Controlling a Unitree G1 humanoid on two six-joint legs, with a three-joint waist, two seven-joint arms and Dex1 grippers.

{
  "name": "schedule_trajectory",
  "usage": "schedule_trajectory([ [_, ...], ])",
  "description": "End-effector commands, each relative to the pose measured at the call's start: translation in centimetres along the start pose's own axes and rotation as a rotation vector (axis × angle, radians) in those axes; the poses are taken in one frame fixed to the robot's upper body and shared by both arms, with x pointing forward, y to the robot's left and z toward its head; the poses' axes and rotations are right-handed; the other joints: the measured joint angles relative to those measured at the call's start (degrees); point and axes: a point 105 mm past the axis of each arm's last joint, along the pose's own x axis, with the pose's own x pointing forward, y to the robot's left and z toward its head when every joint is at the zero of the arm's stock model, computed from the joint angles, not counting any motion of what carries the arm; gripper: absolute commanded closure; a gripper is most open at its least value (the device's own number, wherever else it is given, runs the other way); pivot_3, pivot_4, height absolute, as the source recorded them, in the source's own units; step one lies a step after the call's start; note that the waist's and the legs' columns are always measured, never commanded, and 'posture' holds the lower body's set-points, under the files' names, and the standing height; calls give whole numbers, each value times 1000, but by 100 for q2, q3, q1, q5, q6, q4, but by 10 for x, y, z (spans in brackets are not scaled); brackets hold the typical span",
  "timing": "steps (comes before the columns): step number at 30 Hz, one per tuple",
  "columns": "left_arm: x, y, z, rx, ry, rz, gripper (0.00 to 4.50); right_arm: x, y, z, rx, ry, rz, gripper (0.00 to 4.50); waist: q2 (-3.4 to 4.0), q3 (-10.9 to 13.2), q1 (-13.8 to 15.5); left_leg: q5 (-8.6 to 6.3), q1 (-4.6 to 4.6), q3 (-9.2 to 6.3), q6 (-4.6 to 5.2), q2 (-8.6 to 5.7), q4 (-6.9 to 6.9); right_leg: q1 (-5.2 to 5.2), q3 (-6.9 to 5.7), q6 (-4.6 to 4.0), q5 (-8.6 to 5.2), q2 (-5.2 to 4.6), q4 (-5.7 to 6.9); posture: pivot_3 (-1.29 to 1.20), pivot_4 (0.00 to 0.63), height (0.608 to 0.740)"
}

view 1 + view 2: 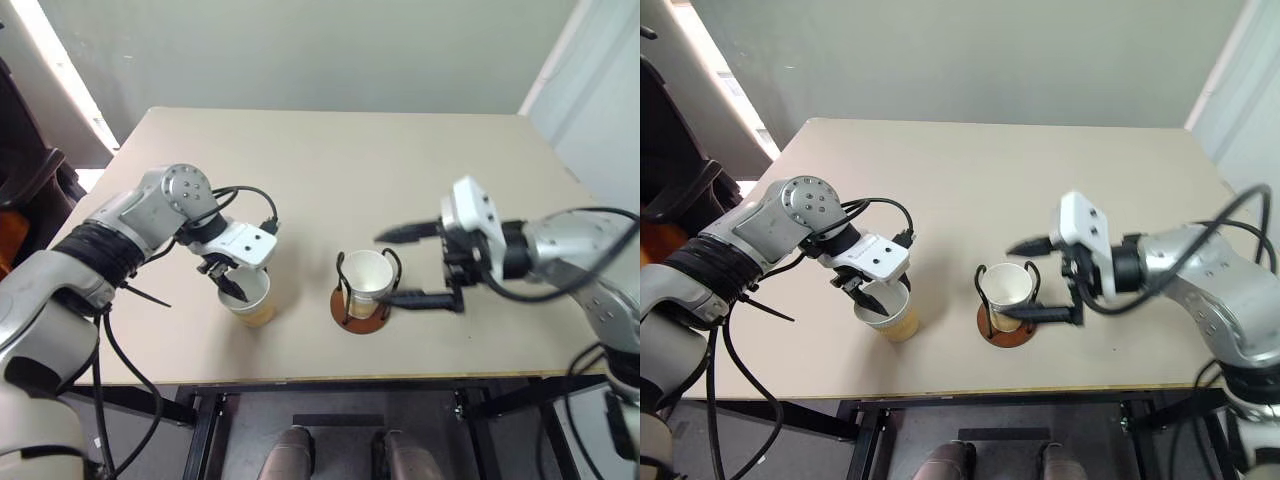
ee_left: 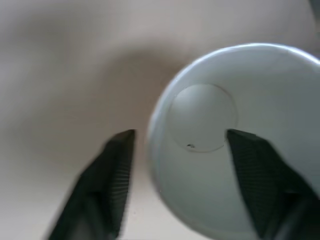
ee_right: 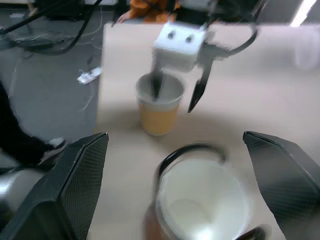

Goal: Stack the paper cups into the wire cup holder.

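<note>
On the left of the tabletop point(image 1: 320, 150), the left hand point(image 1: 228, 280) points steeply down over a loose paper cup point(image 1: 250, 300). One black finger point(image 2: 260, 175) reaches inside the cup's mouth and the other point(image 2: 107, 175) stands outside the wall, so the rim sits between them. A gap shows on both sides of the wall, so the fingers are part-spread and not yet pinching. Straddling the rim this way looks like the set-up for a wall pinch, which would let the cup be lifted without crushing it.

The cup stands upright, tan-yellow outside and white inside with a rolled white rim. Its round bottom is plain to see from the left wrist.

Just to its right, near the tabletop's front edge, stands the wire cup holder point(image 1: 362, 312). Its reddish-brown disc base carries thin black wire loops, and a second cup point(image 1: 368, 282) already sits upright inside them.

Further right, the right hand point(image 1: 400, 265) points towards the holder with its fingers spread wide and empty. One finger is beyond the holder and the other is on its near side, well above the table. It seems placed clear of the holder's open top.
</note>
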Motion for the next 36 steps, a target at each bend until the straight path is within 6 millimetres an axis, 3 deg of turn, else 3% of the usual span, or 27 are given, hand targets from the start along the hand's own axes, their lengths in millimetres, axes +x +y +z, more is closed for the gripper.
schedule_trajectory([
  [1,-12,5,8,38,-14,6,2963,-17,6,9,-33,-11,-26,0,0,0,8,0,0,1,0,-1,2,0,2,1,-1,0,0,0,150,740],
  [5,-16,6,12,39,-33,12,4368,-39,0,5,7,7,-128,0,-2,-1,13,2,1,5,3,-2,8,3,6,11,4,-1,0,0,150,740],
  [6,-19,6,15,32,-54,15,4438,-44,5,5,24,7,-132,0,-2,-1,17,2,1,6,3,-2,8,4,6,14,5,0,0,0,150,740],
  [11,-45,5,26,32,-110,52,4438,-65,41,5,40,37,-65,0,-3,-1,50,-6,-3,8,0,-5,4,4,8,49,-10,-1,2,0,150,740],
  [16,-87,25,81,129,-301,151,4438,-86,25,8,-6,49,-204,0,-15,-1,66,-16,-10,8,5,-21,10,9,19,43,-45,-3,-2,0,150,740],
  [22,-117,46,133,249,-369,185,4438,-81,29,11,-26,60,-154,0,-8,4,72,-37,-9,13,37,-54,39,31,26,84,-61,-12,-5,0,150,740],
  [25,-118,58,151,270,-386,174,4438,-77,32,14,-41,63,-126,0,-1,8,87,-55,-14,-6,57,-64,70,44,32,126,-66,-36,1,0,150,740],
  [36,-75,86,184,317,-370,77,4438,-74,40,15,-44,81,-129,0,0,10,159,-90,-40,58,64,-101,156,63,37,243,-67,-82,-13,0,150,740],
])
